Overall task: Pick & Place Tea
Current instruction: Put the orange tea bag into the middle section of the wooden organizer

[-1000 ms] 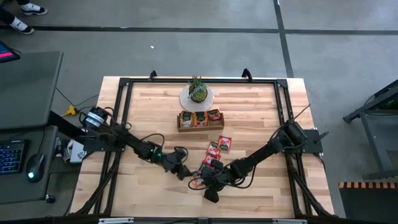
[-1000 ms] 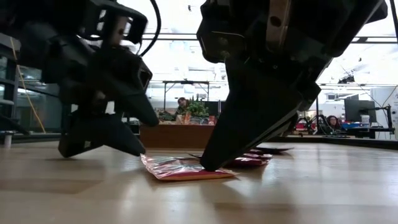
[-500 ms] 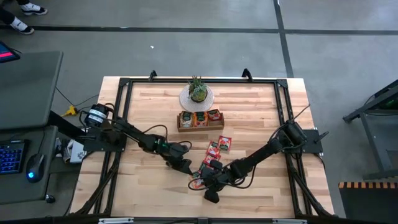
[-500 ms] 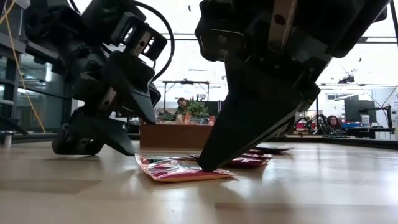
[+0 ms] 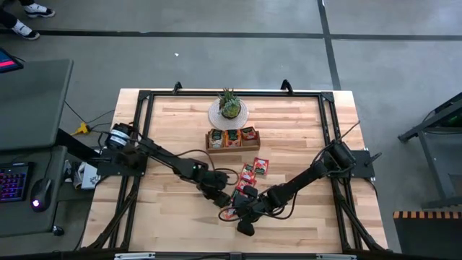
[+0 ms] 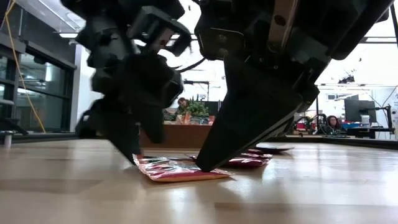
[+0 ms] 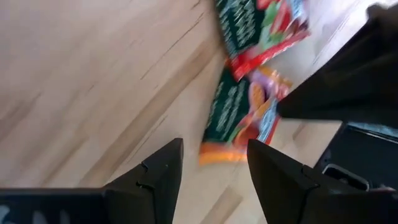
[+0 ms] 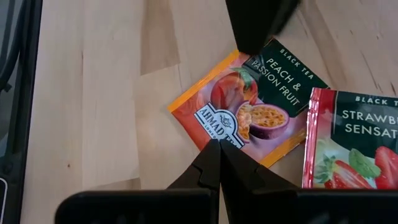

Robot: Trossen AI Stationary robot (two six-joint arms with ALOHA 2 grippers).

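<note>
On the pale, plank-grained wooden tabletop (image 5: 173, 130), the landmark is a flat, square orange sachet (image 8: 249, 115), glossy foil printed "Peach & Passion Fruit" on a dark green corner. The right hand (image 8: 219, 163) has its two dark tapered fingers pressed together, tips resting on the sachet's near edge, pinning it flat. The left hand (image 7: 211, 163) hangs just beside the same sachet, on the side away from the right hand, its blunt black fingers spread apart with nothing between them. A red sachet (image 8: 351, 140) marked "Strawberry" lies touching the orange one, and more red sachets (image 5: 254, 168) lie loosely just beyond. Farther beyond stands a brown wooden tray (image 5: 232, 147) with upright sachets, and past it a small spiky potted plant (image 5: 229, 105) on a round white plate.
</note>
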